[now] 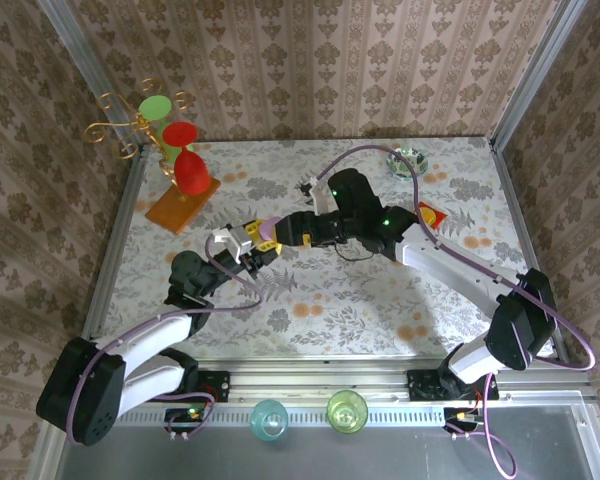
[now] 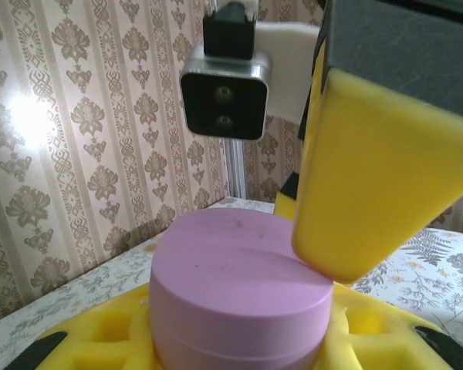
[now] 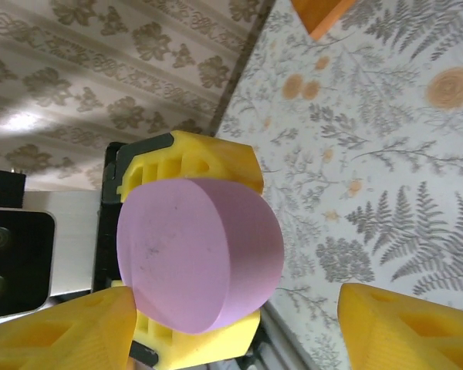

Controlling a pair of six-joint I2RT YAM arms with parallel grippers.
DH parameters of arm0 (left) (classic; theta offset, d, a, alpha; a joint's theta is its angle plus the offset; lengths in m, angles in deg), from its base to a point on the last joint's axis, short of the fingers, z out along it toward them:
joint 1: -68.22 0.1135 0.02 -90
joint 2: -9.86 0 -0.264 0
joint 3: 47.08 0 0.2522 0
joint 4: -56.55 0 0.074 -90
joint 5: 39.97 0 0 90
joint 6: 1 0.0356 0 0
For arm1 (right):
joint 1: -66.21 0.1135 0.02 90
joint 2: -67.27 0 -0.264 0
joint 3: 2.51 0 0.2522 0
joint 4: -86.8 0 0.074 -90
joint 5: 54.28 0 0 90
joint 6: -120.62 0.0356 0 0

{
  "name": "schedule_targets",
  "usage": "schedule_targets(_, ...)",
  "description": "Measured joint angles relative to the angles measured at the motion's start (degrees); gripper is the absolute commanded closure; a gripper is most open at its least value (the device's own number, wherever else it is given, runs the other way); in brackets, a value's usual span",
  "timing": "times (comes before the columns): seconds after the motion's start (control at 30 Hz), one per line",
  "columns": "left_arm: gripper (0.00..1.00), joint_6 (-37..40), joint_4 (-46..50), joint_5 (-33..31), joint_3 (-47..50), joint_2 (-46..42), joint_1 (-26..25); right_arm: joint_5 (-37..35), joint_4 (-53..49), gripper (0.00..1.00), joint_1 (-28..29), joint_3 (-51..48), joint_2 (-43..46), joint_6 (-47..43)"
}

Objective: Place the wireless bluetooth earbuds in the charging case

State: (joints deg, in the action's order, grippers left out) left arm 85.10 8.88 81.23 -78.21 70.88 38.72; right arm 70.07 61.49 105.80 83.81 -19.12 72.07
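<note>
A lilac, pebble-shaped charging case (image 2: 239, 285) with its lid down sits between the yellow fingers of my left gripper (image 1: 250, 245), which is shut on it and holds it above the table's middle. From the right wrist I see the same case (image 3: 193, 254) face-on, backed by the left gripper's yellow pads (image 3: 193, 158). My right gripper (image 3: 239, 331) is open and straddles the case. One of its yellow fingertips (image 2: 378, 177) rests against the lid's right edge; the other stands well apart. The earbuds are out of view.
Red and green goblets (image 1: 180, 150) stand on an orange board (image 1: 183, 205) at the back left. A glass piece (image 1: 407, 160) and a red packet (image 1: 430, 215) lie at the back right. Two cups (image 1: 270, 418) (image 1: 347, 410) stand by the arm bases.
</note>
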Motion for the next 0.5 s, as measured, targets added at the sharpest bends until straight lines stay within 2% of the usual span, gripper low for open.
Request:
schedule_targets(0.2,0.78,-1.75,-1.99,0.04,0.0,0.55,-0.11,5.79,11.72,0.4,-1.36,-4.33,-0.5,9.77)
schedule_targets(0.5,0.76,-3.3,-2.51,0.42,-0.31,0.79,-0.48,10.16,23.06,0.7,-2.73,-7.23,-1.46,18.1)
